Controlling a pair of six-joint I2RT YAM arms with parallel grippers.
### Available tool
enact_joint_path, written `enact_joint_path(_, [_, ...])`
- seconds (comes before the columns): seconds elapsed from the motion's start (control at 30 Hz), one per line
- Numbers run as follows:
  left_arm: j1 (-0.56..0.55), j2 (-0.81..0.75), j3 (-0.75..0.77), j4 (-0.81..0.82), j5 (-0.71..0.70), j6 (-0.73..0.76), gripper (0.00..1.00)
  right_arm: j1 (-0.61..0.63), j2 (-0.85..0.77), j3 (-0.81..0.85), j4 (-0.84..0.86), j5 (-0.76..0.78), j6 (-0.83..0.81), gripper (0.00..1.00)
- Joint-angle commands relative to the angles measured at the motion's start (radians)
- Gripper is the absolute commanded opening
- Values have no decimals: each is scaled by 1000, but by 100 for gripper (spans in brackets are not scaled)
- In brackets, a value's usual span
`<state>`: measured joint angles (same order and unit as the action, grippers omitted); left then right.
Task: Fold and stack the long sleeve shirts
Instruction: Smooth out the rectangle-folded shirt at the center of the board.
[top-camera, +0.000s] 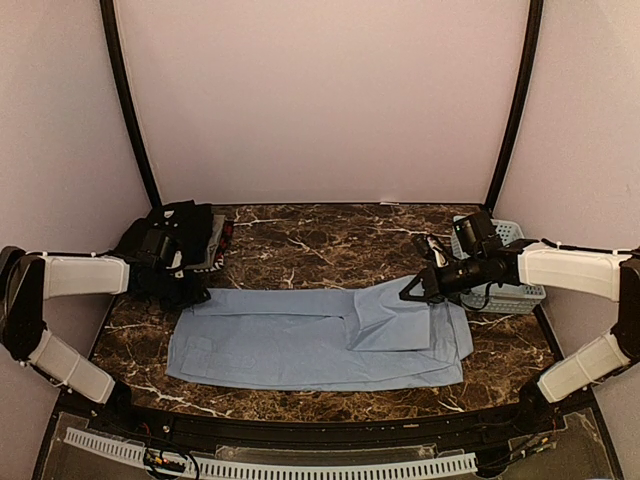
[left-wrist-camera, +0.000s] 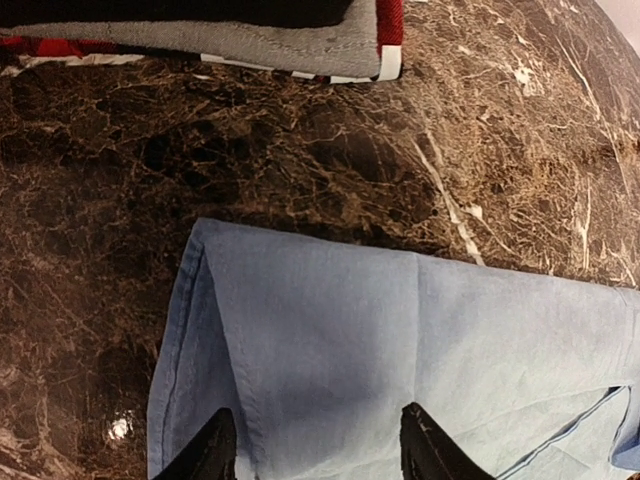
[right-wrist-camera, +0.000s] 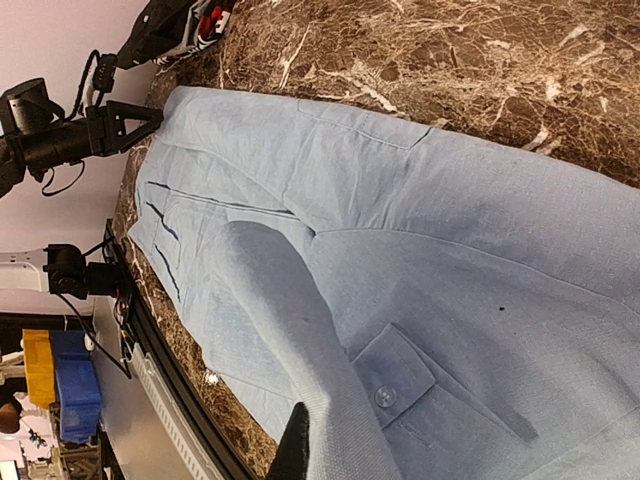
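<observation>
Light blue shirt (top-camera: 290, 340) spread flat on a dark brown, white-veined marble tabletop (top-camera: 300, 240), inside a booth with plain pale walls (top-camera: 320, 100).

The shirt lies across the near middle, partly folded. The left gripper (left-wrist-camera: 318, 412) hangs over the shirt's left edge with its fingers apart, holding nothing. The right gripper (top-camera: 408, 293) is closed, pinching a raised fold of the sleeve. A black shirt (top-camera: 175, 235) sits in the far left corner and a pale blue basket (top-camera: 520, 298) at the far right.
</observation>
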<state>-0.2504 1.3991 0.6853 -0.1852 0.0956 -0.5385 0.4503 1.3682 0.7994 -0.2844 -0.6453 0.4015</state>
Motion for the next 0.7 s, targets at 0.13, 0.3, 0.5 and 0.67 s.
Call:
enact_joint_path(0.13, [23, 60, 1, 48, 28, 33, 50, -6, -3, 18, 26, -16, -5, 0])
enact_joint_path(0.3, [27, 70, -8, 69, 49, 31, 36, -6, -12, 14, 22, -13, -4, 0])
enact_joint_path(0.5, [29, 56, -17, 72, 56, 31, 16, -5, -18, 6, 18, -6, -3, 0])
enact_joint_path(0.67, [30, 29, 3, 13, 43, 42, 0, -5, -46, 31, -42, 31, -20, 0])
